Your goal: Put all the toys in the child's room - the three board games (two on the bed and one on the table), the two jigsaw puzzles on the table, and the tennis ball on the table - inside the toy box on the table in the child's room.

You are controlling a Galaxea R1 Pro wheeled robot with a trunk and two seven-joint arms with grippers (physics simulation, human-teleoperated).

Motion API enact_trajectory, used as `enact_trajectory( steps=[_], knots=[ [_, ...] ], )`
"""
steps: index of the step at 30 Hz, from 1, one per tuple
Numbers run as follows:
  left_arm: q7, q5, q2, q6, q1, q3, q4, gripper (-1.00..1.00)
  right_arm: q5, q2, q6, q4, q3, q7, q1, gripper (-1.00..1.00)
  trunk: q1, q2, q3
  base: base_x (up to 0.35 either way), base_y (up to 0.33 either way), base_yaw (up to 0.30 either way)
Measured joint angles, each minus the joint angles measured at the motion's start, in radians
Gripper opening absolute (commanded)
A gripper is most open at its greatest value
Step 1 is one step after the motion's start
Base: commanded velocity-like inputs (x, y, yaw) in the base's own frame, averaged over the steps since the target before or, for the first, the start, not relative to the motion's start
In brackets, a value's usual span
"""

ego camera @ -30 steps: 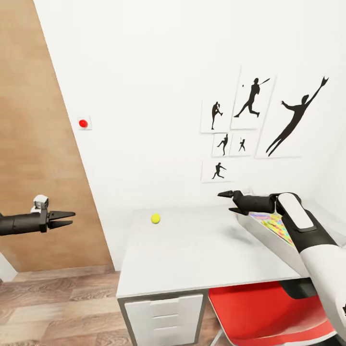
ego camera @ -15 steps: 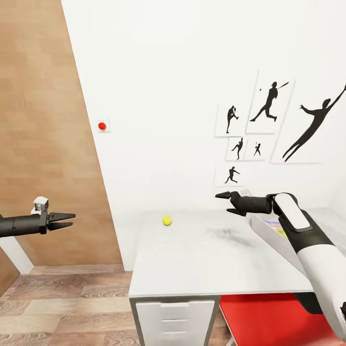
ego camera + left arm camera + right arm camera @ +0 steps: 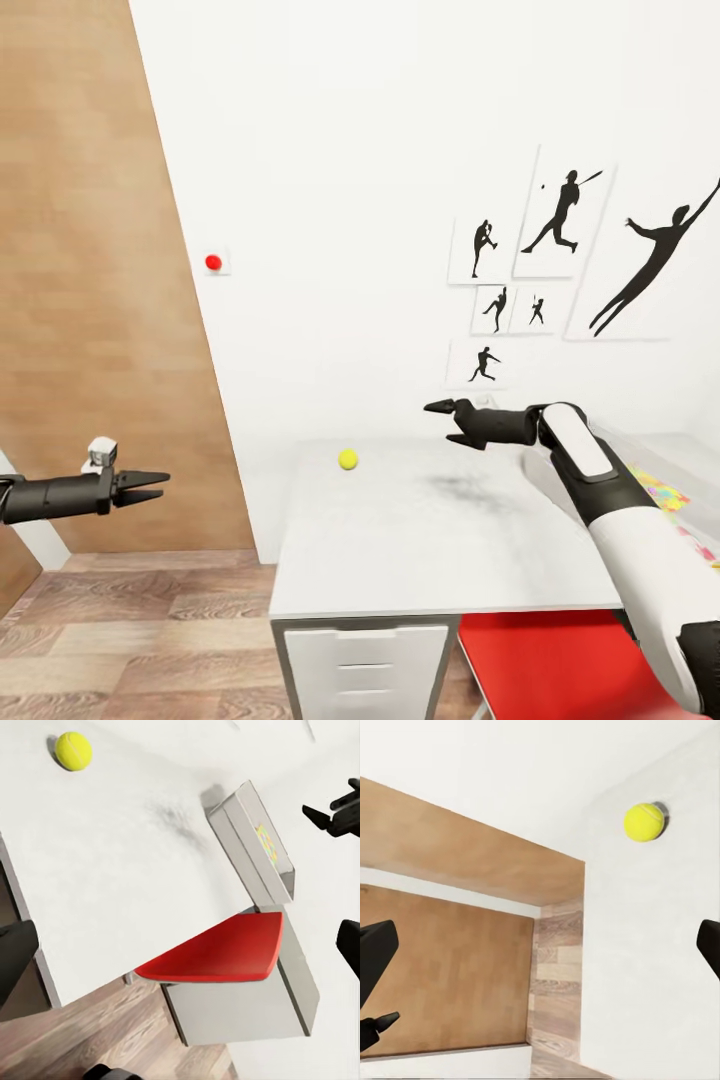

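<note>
The tennis ball (image 3: 348, 459) rests alone on the light grey table (image 3: 430, 560), near its far left corner by the white wall. The right gripper (image 3: 447, 421) hovers above the table's far side, right of the ball and apart from it, fingers spread and empty. The left gripper (image 3: 158, 484) hangs out over the wood floor (image 3: 130, 640), left of the table, its fingers wide open around nothing. The toy box (image 3: 255, 844) sits at the table's right, with a colourful jigsaw puzzle (image 3: 662, 491) inside. A red chair (image 3: 221, 954) is tucked beneath the table's near edge.
</note>
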State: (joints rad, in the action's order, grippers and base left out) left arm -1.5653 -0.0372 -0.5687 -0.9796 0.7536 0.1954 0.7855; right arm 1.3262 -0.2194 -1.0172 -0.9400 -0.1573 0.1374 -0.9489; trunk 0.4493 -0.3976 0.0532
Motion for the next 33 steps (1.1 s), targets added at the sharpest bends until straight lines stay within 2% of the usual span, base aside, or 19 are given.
enact_trajectory(
  steps=[8, 25, 33],
  knots=[
    [0.0, 0.0, -0.002, 0.001, -0.001, 0.003, 0.001, 1.0, -0.009, 0.042, 0.001, 0.026, -0.001, -0.044, -0.001, 1.0, 0.0, 0.0, 0.0, 0.0, 0.15, 0.0],
    [0.0, 0.0, -0.002, 0.001, -0.001, 0.003, 0.001, 1.0, -0.011, 0.044, 0.002, 0.027, -0.001, -0.041, -0.001, 1.0, 0.0, 0.0, 0.0, 0.003, 0.145, 0.0],
    [0.0, 0.0, -0.002, 0.001, -0.003, 0.003, 0.001, 1.0, -0.013, 0.045, 0.006, 0.027, -0.001, -0.037, -0.001, 1.0, 0.0, 0.0, 0.0, 0.136, 0.035, 0.0]
  ],
)
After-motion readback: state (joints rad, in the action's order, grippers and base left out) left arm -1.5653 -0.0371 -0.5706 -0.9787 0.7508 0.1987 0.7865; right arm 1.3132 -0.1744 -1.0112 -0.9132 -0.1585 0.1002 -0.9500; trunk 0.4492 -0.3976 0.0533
